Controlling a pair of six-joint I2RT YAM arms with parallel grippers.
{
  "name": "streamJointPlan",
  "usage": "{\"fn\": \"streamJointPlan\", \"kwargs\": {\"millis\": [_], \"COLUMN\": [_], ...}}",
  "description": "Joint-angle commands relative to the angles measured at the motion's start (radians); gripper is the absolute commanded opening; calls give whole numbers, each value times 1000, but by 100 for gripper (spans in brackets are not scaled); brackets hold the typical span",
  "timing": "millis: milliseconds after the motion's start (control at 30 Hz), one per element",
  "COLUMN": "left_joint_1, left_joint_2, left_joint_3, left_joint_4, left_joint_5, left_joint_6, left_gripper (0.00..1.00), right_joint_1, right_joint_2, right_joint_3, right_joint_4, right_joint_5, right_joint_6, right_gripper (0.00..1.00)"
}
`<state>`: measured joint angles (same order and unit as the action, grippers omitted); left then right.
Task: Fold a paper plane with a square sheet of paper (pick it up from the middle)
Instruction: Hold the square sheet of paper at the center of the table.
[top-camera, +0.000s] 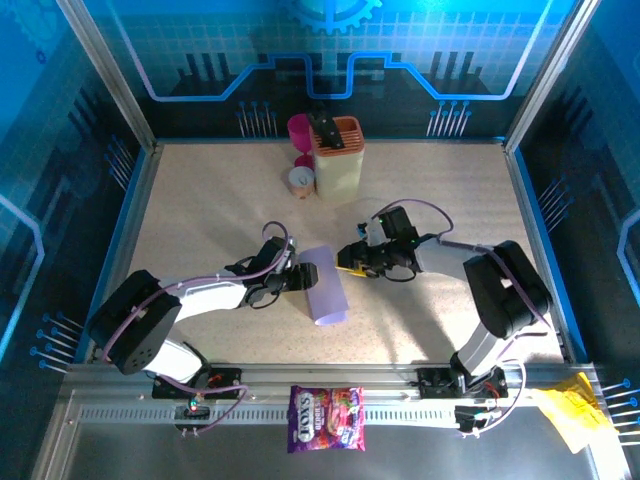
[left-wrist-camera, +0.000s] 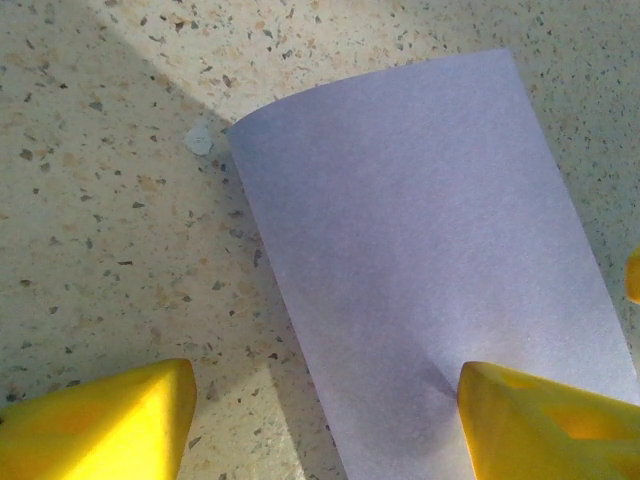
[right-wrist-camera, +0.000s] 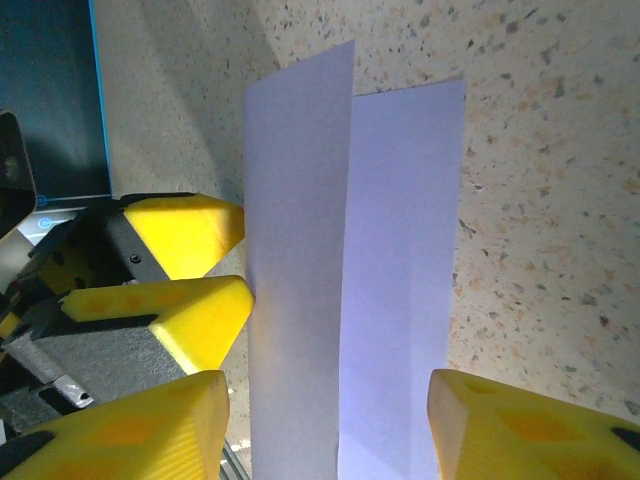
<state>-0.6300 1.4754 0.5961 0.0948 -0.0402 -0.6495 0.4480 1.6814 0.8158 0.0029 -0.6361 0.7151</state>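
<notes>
Right, your square sheet of paper (top-camera: 325, 287) lies folded in half as a long lilac strip. It sits roughly midway between the left and right edges of the tabletop (top-camera: 200, 220), closer to the near edge than the far one. Your left gripper (left-wrist-camera: 325, 378) is down at the strip's left long edge with its jaws spread wide. One yellow tip presses onto the paper and dimples it, while the other sits on bare tabletop clear of the sheet, so nothing is pinched.

Over on the other side, your right gripper (right-wrist-camera: 330, 385) sits just beside the strip, jaws apart, with the paper running between them. There's a gap beside one finger, and neither one clamps the sheet. From the right wrist you can see the upper layer standing up off the lower one, with the left gripper's yellow tips just beside that raised flap.

Up by the far edge, a cream knife block (top-camera: 338, 160), a pink cup (top-camera: 299, 130) and a small tan round thing (top-camera: 300, 181) stand together, well apart from the paper. On the metal rail past the near edge lies a sweets bag (top-camera: 326, 418), and a yellow crumpled paper (top-camera: 570, 412) rests toward the right corner.
</notes>
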Motion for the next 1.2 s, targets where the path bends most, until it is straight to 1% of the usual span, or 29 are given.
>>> {"fn": "streamJointPlan", "kwargs": {"millis": [0,267,400,633,833,933,1067,1167], "left_joint_1": [7,7,7,7,7,8,7,7], "left_joint_2": [19,13,5,-3,-10,-10,-20,-53], "left_joint_3": [-12,-9,-12,-10,-12,-10,3,7], "left_joint_4": [-6,-19,-22,-32,-36,-37,-62,-88], "left_joint_5": [7,10,8,6,3,2,3,6], "left_joint_6": [32,44,44,48,50,53,53,48], "left_gripper": [72,71,72,72,72,72,73,75], "right_joint_1": [18,35,38,40,39,40,40,42], "right_joint_2": [36,83,97,119,136,142,147,154], "right_joint_3": [12,22,17,11,-7,-12,-18,-24], "right_joint_4": [59,99,117,156,210,218,220,224], "right_joint_5": [-44,-63,-67,-89,-106,-108,-101,-91], "right_joint_6": [24,46,55,74,106,110,109,107], "right_gripper": [53,46,45,30,29,25,16,11]}}
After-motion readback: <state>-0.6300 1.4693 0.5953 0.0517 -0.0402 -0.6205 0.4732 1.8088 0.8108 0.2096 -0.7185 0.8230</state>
